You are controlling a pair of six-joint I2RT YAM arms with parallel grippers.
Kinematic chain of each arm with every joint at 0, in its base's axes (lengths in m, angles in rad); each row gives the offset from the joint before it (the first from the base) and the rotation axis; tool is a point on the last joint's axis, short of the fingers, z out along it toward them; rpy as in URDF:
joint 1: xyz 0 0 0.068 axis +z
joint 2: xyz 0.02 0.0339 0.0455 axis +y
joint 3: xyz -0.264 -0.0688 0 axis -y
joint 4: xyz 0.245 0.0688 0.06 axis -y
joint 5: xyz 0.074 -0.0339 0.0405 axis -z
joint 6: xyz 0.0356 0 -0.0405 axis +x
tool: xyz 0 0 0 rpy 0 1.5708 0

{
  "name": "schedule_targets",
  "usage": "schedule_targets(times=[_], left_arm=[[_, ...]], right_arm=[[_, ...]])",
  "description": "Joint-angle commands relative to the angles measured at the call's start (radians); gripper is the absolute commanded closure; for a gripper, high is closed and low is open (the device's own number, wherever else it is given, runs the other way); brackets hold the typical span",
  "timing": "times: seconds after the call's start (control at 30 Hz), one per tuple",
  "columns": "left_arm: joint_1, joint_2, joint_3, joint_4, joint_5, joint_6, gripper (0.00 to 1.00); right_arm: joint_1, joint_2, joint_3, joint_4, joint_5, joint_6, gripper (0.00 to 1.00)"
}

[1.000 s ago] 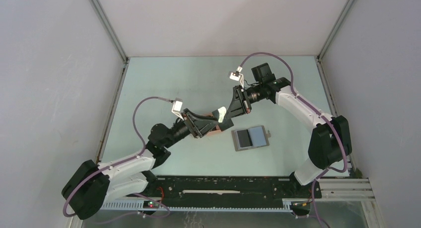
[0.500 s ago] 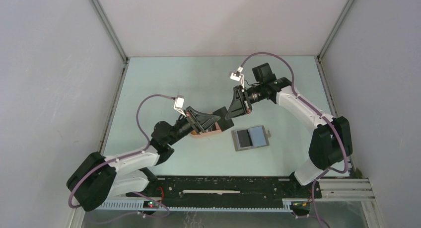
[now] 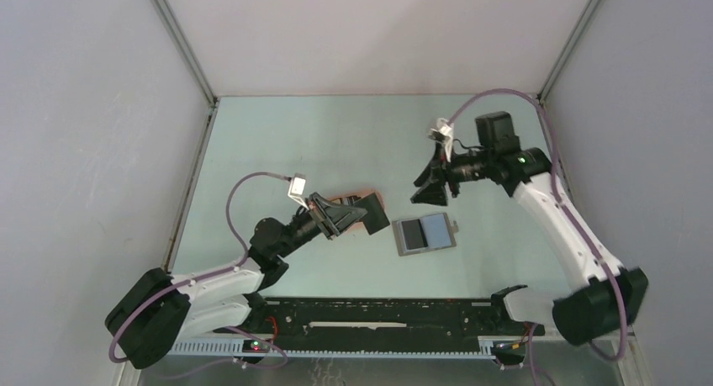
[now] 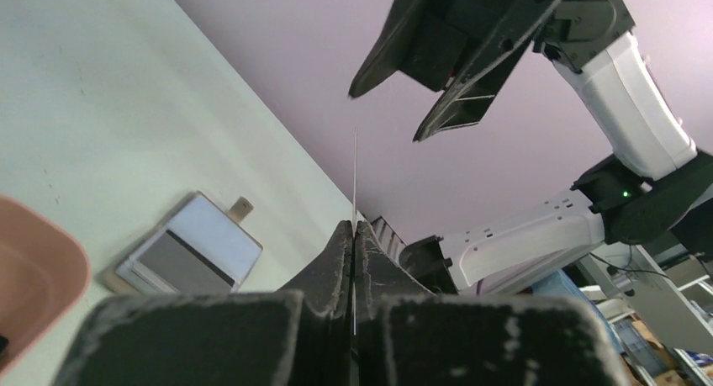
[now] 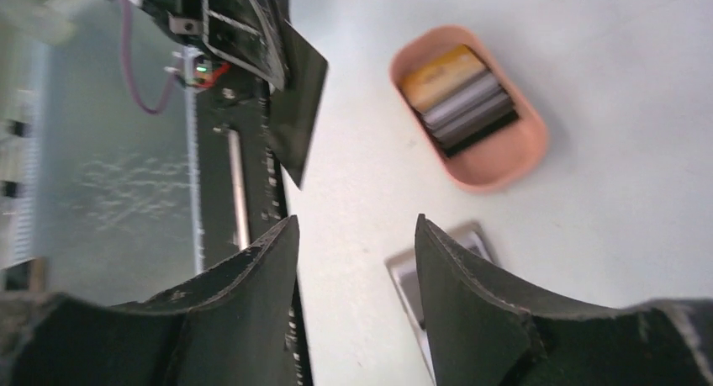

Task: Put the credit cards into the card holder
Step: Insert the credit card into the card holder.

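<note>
Two arms [image 3: 559, 222]: white shells with black joints, both reaching in over the table [image 3: 336, 134] from its near edge.
Surface: pale green-white table top, matt and flat, faintly speckled in the left wrist view.
Room: plain grey-lilac walls [image 3: 92, 150] on three sides, joined at the corners by metal strips [image 3: 182, 45].
Left gripper [image 4: 353, 235]: black, rough-textured fingers pressed together, pinching the held card [image 5: 301, 92] by its lower edge, raised above the table.
Held card: dark, thin, rectangular; upright and edge-on in the left wrist view (no more than a pale line there).
Right gripper [image 5: 355, 230]: curved black fingers spread apart with nothing between them, in the air beyond the wallet [image 3: 425, 233].
Wallet: flat grey square lying open on the table, one half dark grey, one half blue-grey, a small tab on its right edge; apart from the left gripper and the right gripper.
Tray [image 5: 513, 163]: peach oval with a smooth rounded rim, near the wallet on its left, partly under the left gripper in the top view.
Cards in tray [image 5: 461, 96]: stacked side by side, one yellow-orange, the others dark with silvery stripes.
</note>
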Motion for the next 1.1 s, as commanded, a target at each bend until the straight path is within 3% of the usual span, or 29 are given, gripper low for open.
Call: schedule_targets(times=[0.0, 0.07, 0.23, 0.57, 0.83, 1.07], left_arm=[[-0.041, -0.020, -0.043, 0.003, -0.032, -0.028, 1.00], [-0.078, 0.007, -0.030, -0.015, -0.068, -0.021, 1.00], [-0.164, 0.149, 0.021, -0.016, -0.200, -0.031, 1.00], [-0.232, 0.658, 0.187, 0.307, -0.318, -0.194, 1.00], [-0.268, 0.791, 0.257, 0.248, -0.495, -0.212, 1.00], [-0.294, 0.858, 0.296, 0.198, -0.566, -0.217, 1.00]], right_arm=[[-0.080, -0.192, -0.118, 0.056, 0.138, -0.107, 0.28], [-0.137, -0.234, -0.182, 0.110, 0.134, -0.047, 0.03], [-0.164, -0.144, -0.227, 0.039, 0.187, -0.033, 0.01], [-0.163, 0.078, -0.255, 0.062, 0.495, 0.021, 0.28], [-0.145, 0.299, -0.190, -0.041, 0.526, -0.003, 0.61], [-0.127, 0.385, -0.176, -0.063, 0.573, -0.004, 0.70]])
